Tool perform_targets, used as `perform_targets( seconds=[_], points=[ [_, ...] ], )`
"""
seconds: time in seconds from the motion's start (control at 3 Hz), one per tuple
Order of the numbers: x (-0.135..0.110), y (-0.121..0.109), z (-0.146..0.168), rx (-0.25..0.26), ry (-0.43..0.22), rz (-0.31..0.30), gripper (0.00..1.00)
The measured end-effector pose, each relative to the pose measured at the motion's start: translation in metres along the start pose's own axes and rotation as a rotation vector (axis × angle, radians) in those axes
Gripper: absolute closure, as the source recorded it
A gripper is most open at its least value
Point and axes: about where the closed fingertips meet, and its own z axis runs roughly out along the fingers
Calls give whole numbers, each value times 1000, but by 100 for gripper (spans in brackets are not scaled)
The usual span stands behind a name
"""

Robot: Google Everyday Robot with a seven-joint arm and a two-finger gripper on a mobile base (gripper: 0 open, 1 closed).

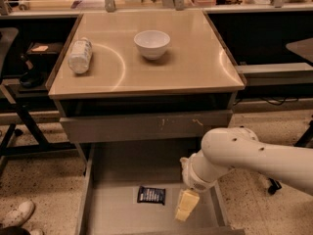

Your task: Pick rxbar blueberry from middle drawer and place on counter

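Observation:
The rxbar blueberry (151, 195) is a small dark navy wrapper lying flat on the grey floor of the open middle drawer (122, 170). My gripper (186, 205) hangs from the white arm (244, 155) inside the drawer, just right of the bar and a little nearer the camera, and is not touching it. The glossy tan counter (190, 58) lies above, over the grey drawer front with orange scuffs (146, 126).
A white bowl (152, 43) stands on the counter at the middle back. A clear plastic bottle (80, 56) lies on its left side. A shoe (17, 213) is on the floor at lower left. Dark shelving flanks both sides.

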Motion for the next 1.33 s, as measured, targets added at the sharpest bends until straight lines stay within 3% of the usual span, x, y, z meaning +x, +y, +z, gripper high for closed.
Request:
perform_targets(
  seconds=[0.33, 1.0, 1.33],
  points=[
    [-10, -8, 50, -3, -20, -40, 0],
    [-9, -17, 68, -7, -52, -32, 0],
    [-3, -49, 149, -24, -136, 50, 0]
  ],
)
